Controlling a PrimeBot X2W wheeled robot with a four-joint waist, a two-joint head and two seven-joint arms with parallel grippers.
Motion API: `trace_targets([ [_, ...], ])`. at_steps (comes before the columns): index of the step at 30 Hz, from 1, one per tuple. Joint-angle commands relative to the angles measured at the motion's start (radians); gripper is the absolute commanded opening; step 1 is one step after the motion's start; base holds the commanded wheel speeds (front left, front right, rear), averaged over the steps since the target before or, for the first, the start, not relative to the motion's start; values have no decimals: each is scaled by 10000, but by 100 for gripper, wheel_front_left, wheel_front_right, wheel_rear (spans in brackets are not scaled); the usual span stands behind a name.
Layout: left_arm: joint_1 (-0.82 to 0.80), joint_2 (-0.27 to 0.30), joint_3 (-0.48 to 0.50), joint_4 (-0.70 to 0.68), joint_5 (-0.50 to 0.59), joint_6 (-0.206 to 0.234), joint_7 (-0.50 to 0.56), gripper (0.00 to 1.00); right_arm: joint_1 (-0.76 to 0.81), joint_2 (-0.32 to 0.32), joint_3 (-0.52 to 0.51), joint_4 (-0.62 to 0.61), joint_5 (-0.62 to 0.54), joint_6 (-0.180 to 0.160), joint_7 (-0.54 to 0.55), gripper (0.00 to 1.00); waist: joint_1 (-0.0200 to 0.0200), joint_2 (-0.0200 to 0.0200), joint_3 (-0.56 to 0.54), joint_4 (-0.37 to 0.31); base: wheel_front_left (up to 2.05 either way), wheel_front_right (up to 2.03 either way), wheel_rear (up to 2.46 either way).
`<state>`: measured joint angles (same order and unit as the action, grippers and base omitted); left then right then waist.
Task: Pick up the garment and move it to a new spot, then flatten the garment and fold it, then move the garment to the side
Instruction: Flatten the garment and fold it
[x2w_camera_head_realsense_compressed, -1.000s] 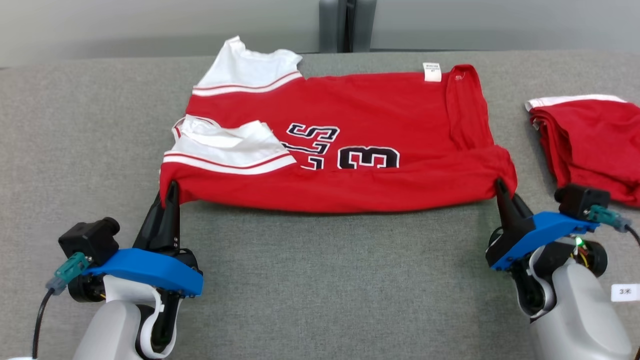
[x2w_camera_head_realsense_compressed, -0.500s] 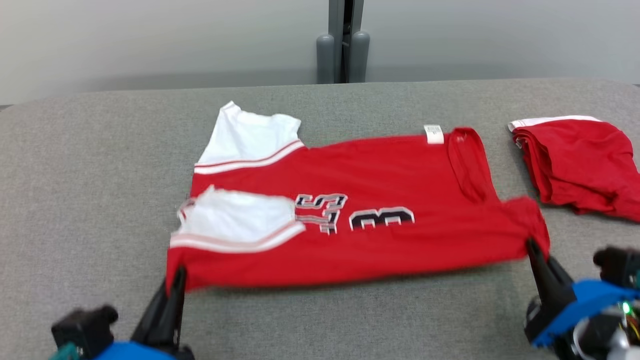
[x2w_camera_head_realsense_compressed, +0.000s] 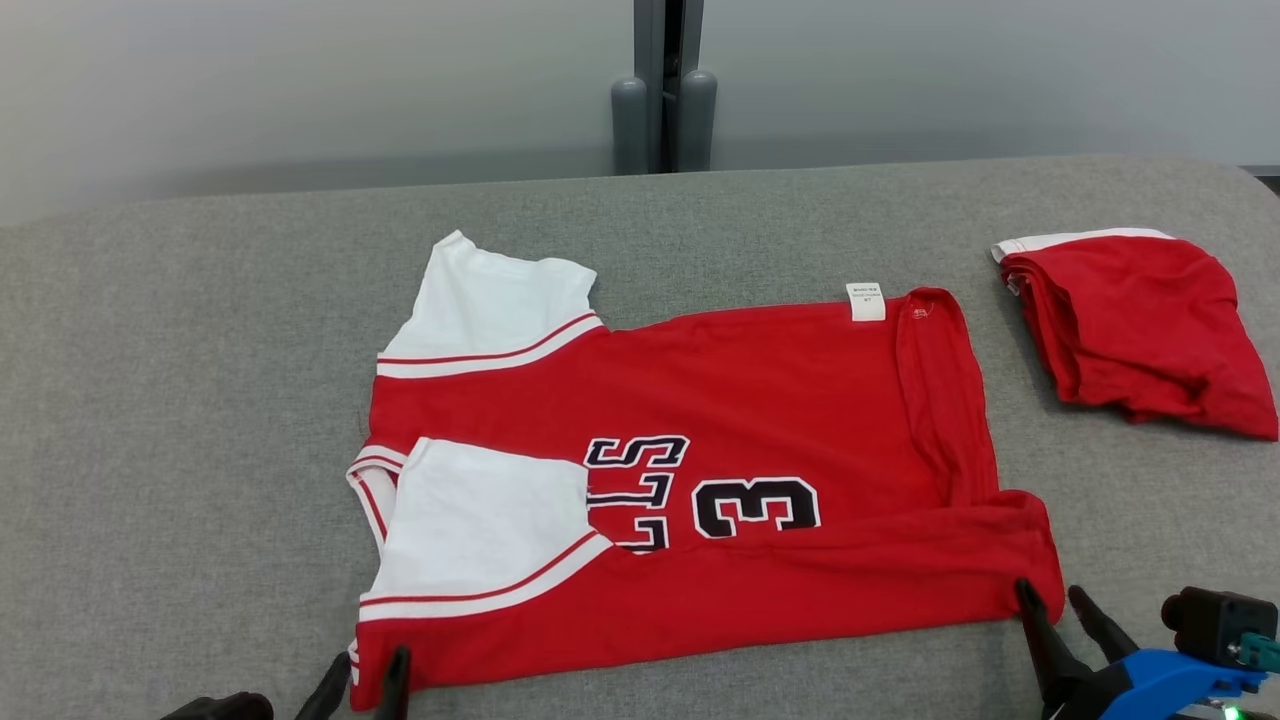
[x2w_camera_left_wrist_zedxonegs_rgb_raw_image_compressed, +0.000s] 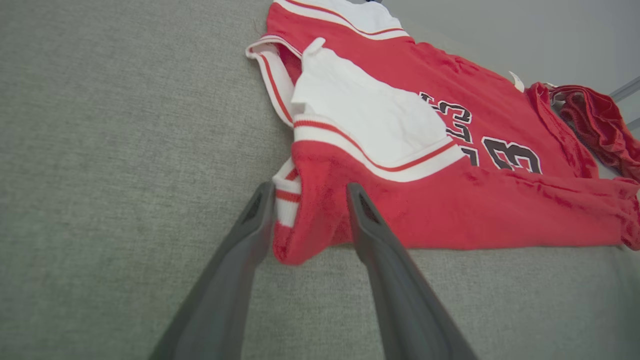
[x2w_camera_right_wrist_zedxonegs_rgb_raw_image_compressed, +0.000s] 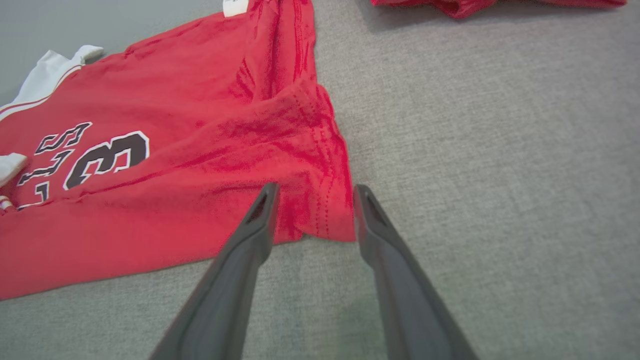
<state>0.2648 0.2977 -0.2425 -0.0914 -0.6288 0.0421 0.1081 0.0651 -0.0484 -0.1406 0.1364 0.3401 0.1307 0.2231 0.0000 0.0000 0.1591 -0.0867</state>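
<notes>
The jersey is red, its sleeves white with red stripes, its lettering black edged white. Beyond the right claw, dark-fingered, a red pile shows a white band. The table is grey.

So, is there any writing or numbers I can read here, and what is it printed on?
"3": a large black digit with a white outline, on the red jersey.
"S", with what look like two "L"s: black letters beside the digit; the rest is hidden under the white sleeve.
White label at the jersey's far edge: print too small to read.
</notes>
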Motion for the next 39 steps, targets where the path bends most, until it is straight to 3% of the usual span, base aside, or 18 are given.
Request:
trace_targets([
  [1, -26, 17, -15, 15, 50, -51, -54, 100, 88, -40, -67, 16, -71, 1, -89, 100, 0, 0, -16, -12, 0, 0, 0],
  [6, -513, 407, 314, -338, 264, -7, -210, 100, -176, -37, -257, -216, -267, 1, -336, 100, 0, 0, 1, -64, 0, 0, 0],
  [10, -2047, 1442, 543, -865, 873, -356, 180, 100, -688, -35, -227, -917, -551, 1, -286, 100, 0, 0, 80, -171, 0, 0, 0],
  [11, -2047, 1442, 543, -865, 873, -356, 180, 100, -688, -35, -227, -917, -551, 1, -286, 100, 0, 0, 80, -171, 0, 0, 0],
  [14, -3670, 2103, 635, -1095, 1089, -722, 744, 100, -1188, -35, -100, -1267, -852, 1, -125, 100, 0, 0, 285, -289, 0, 0, 0],
  [16, -5480, 2675, 477, -1000, 1164, -1224, 1399, 100, -1866, -37, 151, -1431, -1075, 1, 25, 100, 0, 0, 644, -518, 0, 0, 0],
  [21, -8212, 3409, 89, 60, 887, -1594, 2782, 100, -3135, -35, 1046, -1238, -1049, 1, 164, 100, 0, 0, 1522, -1150, 0, 0, 0],
  [28, -10242, 3902, -477, 2432, 458, -1717, 4031, 100, -4535, -30, 2101, -717, -834, 1, -118, 100, 0, 0, 2720, -2170, 0, 0, 0],
  [39, -11000, 4194, -1082, 4657, 98, -1724, 4881, 100, -5419, -30, 2829, -114, -545, 1, -689, 100, 0, 0, 3701, -3072, 0, 0, 0],
])
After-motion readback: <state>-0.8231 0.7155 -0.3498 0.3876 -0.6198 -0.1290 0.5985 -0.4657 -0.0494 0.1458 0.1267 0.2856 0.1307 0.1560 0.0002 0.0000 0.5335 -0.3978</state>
